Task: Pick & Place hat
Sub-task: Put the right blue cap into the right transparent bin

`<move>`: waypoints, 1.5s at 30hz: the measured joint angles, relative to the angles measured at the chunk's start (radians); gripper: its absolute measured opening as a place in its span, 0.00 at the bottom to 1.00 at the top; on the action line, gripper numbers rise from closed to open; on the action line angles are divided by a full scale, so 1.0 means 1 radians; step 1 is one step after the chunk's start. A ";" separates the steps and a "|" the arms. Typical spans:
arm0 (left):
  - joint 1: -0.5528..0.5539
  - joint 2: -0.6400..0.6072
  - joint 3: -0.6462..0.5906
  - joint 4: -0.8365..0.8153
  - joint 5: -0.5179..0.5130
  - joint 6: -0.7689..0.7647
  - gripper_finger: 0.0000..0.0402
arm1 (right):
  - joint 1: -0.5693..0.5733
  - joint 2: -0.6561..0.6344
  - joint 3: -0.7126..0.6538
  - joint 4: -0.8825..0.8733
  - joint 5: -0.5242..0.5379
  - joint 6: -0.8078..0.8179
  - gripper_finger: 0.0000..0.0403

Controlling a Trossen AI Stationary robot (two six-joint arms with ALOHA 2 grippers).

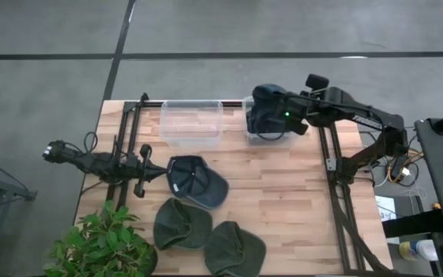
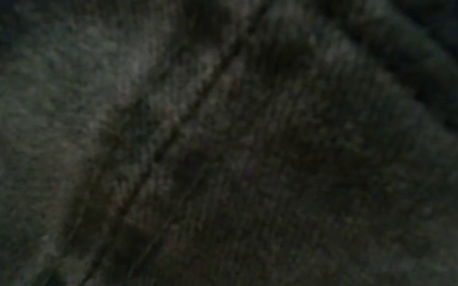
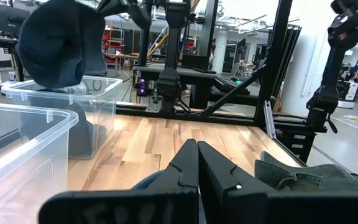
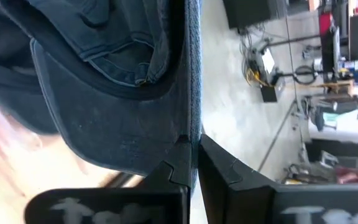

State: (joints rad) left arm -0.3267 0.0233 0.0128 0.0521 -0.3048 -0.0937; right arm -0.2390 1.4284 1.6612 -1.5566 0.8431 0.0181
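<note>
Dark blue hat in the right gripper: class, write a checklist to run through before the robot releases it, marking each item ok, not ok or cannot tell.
1. Right gripper shut on the dark blue hat: ok.
2. Hat is over the right clear bin, judged from above: ok.
3. Hat low enough inside the bin: cannot tell.
4. Left gripper away from the drop, near the blue hat on the table: ok.
5. Left clear bin not in the way: ok.
6. Low view usable: not ok, fabric fills it.
</note>
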 joint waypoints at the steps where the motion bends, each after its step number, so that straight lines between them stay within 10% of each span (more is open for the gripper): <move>1: 0.000 0.000 0.000 0.000 0.000 0.000 0.00 | -0.010 0.000 -0.014 0.010 0.004 -0.013 0.02; 21: 0.000 0.000 0.000 0.000 0.000 0.000 0.00 | -0.043 0.061 -0.124 0.268 -0.145 -0.357 0.02; 45: 0.000 0.000 0.000 0.000 0.000 0.000 0.00 | -0.186 0.276 -0.138 0.276 -0.216 -0.282 0.03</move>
State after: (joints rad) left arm -0.3264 0.0231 0.0128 0.0521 -0.3050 -0.0937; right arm -0.4249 1.7040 1.5234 -1.2804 0.6271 -0.2642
